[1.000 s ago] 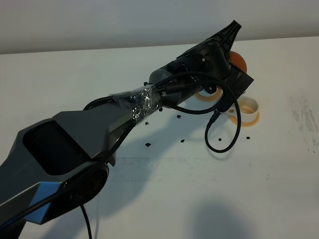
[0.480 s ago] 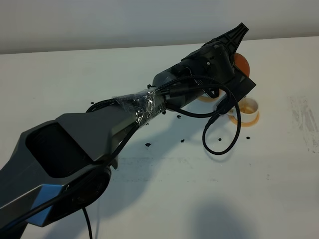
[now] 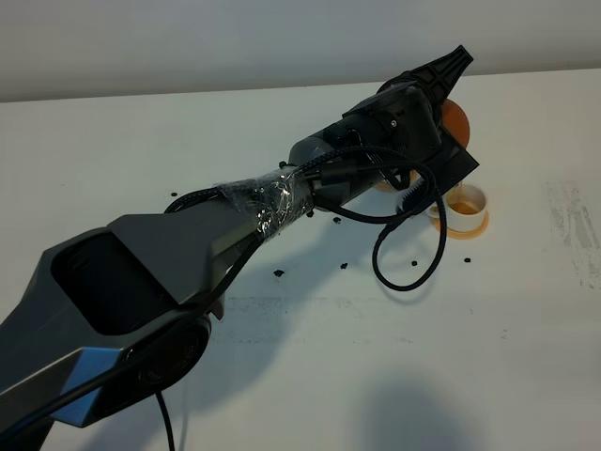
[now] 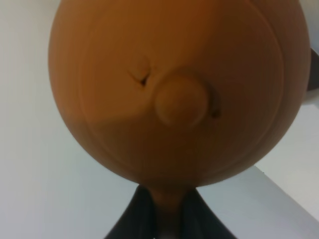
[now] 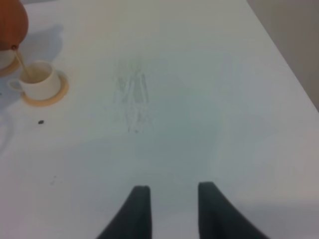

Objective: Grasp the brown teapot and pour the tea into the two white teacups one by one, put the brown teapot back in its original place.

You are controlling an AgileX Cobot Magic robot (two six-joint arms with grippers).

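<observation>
My left gripper (image 3: 449,73) (image 4: 169,215) is shut on the loop handle of the brown teapot (image 3: 454,118) (image 4: 174,94) and holds it tilted in the air at the back right. The teapot's lid and knob fill the left wrist view. In the right wrist view a thin stream of tea (image 5: 21,63) runs from the teapot (image 5: 10,22) into a white teacup (image 5: 37,79) (image 3: 461,207) on an orange coaster (image 5: 49,99). Only the edge of the other teacup (image 5: 4,59) shows. The original place is hidden. My right gripper (image 5: 173,199) hovers over bare table, its fingers slightly apart and empty.
The left arm (image 3: 235,216) stretches diagonally across the white table (image 3: 488,357), and its black cable loop (image 3: 408,268) hangs just left of the filled cup. Small dark crumbs (image 3: 280,273) dot the table's middle. A faint scuff mark (image 3: 573,225) lies at the right.
The left gripper has turned slightly with the teapot. The cable loop has swung left off the cup, which now shows amber tea inside.
</observation>
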